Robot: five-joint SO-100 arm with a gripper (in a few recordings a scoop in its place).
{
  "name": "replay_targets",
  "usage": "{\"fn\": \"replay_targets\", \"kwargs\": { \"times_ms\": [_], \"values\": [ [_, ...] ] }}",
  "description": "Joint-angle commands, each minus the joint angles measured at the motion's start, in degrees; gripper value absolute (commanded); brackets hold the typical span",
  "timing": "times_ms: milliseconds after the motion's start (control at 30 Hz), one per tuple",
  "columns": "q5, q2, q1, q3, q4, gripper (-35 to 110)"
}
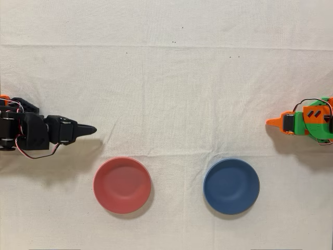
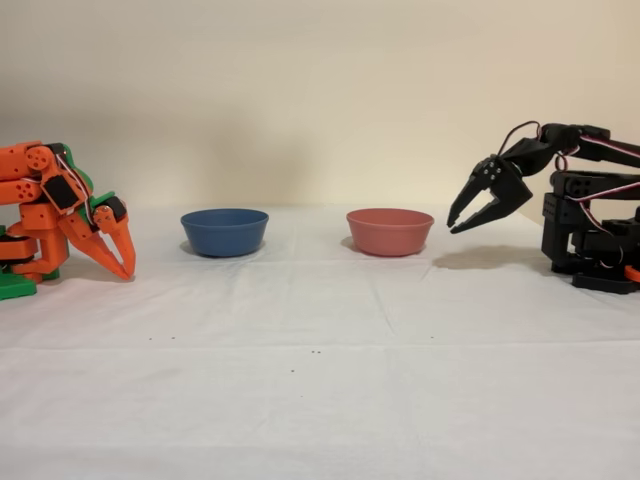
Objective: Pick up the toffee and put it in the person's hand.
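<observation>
Black claw slightly parted, gripping nothing — raised, beside red bowl

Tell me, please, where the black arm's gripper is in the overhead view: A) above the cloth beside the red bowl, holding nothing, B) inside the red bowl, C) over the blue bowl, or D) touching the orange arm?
A: in the overhead view the black gripper is over the bare white cloth, up and to the left of the red bowl, and in the fixed view its fingers are parted with nothing between them.
</observation>
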Motion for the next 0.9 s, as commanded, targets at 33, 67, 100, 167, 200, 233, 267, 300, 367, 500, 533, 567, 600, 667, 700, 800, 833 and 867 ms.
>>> {"fn": "replay_targets", "kwargs": {
  "times_ms": [33, 67, 100, 167, 200, 233, 267, 300, 367, 500, 533, 567, 600, 667, 700, 800, 833, 867],
  "values": [
    [-0.4, 4.5, 0.1, 2.7, 2.2, 0],
    [-0.6, 5.5, 0.1, 3.4, 3.0, 0],
    [-0.8, 6.5, 0.1, 4.0, 3.6, 0],
    [-0.8, 7.5, 0.1, 4.4, 4.0, 0],
    [-0.8, 7.6, 0.1, 4.6, 4.0, 0],
    [-0.7, 7.6, -0.1, 4.7, 4.0, 0],
    [-0.7, 7.6, -0.3, 4.9, 4.0, 0],
    [-0.7, 7.6, -0.4, 5.3, 4.0, 0],
    [-0.4, 7.6, -0.7, 6.0, 4.0, 0],
    [0.0, 10.0, -0.9, 7.3, 5.1, 0],
    [-0.1, 10.7, -1.0, 7.8, 5.4, 0],
    [-0.3, 10.9, -1.1, 8.2, 5.6, 0],
    [-0.4, 10.9, -1.1, 8.5, 5.7, 0],
    [-0.8, 10.9, -1.2, 9.1, 6.0, 0],
    [-0.9, 10.9, -1.2, 9.4, 6.1, 0],
    [-1.0, 10.9, -1.2, 9.8, 5.9, 0],
    [-1.0, 10.9, -1.2, 10.0, 5.8, 0],
    [-1.0, 10.9, -1.3, 10.3, 5.7, 0]
  ]
}}
